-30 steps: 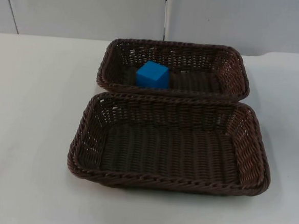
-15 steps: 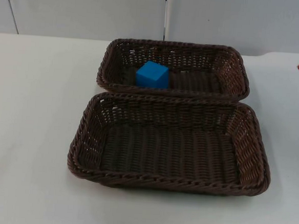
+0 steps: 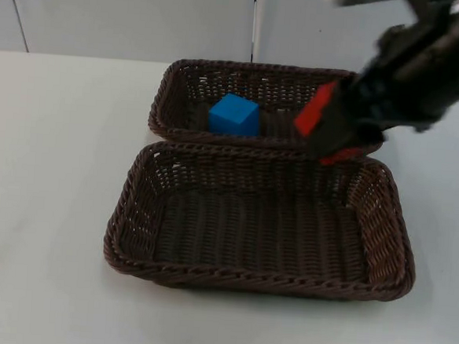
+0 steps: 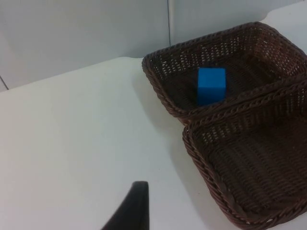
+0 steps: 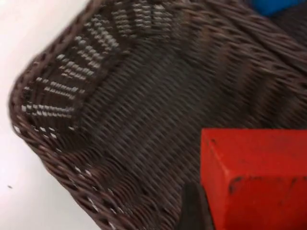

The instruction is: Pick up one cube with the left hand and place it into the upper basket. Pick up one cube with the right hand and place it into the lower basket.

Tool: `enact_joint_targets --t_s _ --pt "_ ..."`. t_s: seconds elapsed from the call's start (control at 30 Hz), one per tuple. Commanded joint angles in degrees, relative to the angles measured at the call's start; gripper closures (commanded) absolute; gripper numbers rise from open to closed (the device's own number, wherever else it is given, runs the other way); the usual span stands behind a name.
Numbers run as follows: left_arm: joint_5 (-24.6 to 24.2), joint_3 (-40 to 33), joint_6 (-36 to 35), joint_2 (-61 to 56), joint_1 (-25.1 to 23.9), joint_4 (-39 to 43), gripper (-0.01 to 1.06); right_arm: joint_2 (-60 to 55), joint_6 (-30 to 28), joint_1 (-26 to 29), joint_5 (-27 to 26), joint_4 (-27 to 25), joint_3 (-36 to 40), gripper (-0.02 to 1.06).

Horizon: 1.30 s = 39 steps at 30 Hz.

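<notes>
Now a red cube point(image 3: 316, 109) is held clamped in the right gripper point(image 3: 327, 131) above the seam between the upper basket point(image 3: 169, 77) and lower basket point(image 3: 124, 212); released early, it could land beside the blue cube point(image 3: 234, 115). The left gripper point(image 4: 127, 213) waits aside, its opening unclear.

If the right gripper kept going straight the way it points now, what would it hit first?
Probably the woven floor of the lower basket: the right gripper, shut on the red cube, looks down into it. Depth is unclear.

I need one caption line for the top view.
Right gripper carries red cube above lower basket; blue cube lies in upper basket.
</notes>
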State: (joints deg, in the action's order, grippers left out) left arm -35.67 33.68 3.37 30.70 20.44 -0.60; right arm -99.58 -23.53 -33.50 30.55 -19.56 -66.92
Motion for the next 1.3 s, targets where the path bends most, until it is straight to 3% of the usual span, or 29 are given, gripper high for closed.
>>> enact_joint_targets --t_s 0.0,0.73,0.87,1.0,1.03,1.17,1.27 --pt "0.45 -0.13 -0.45 -0.33 0.12 -0.63 0.07 -4.14 -0.50 -2.56 -0.37 -0.10 -4.07 1.05" --pt "0.33 -0.13 -0.45 -0.33 0.12 -0.51 0.07 -15.24 -0.50 -3.83 -3.32 -0.08 -6.80 1.03" --pt "0.33 -0.13 -0.45 -0.33 0.12 -0.51 0.07 -17.36 -0.50 -3.83 -3.71 -0.18 -6.80 0.93" --pt "0.33 -0.13 -0.45 -0.33 0.12 -0.51 0.07 -19.53 -0.50 -3.83 -3.81 -0.29 -6.80 0.65" --pt "0.33 -0.13 -0.45 -0.33 0.12 -0.51 0.07 -19.53 -0.50 -3.83 -3.81 -0.29 -6.80 0.65" --pt "0.33 -0.13 -0.45 -0.33 0.12 -0.51 0.07 -20.04 -0.34 -3.83 -3.81 -0.17 -6.80 0.45" --pt "0.33 -0.13 -0.45 -0.33 0.12 -0.51 0.07 -20.03 -0.34 -3.83 -3.81 -0.28 -6.80 0.38"
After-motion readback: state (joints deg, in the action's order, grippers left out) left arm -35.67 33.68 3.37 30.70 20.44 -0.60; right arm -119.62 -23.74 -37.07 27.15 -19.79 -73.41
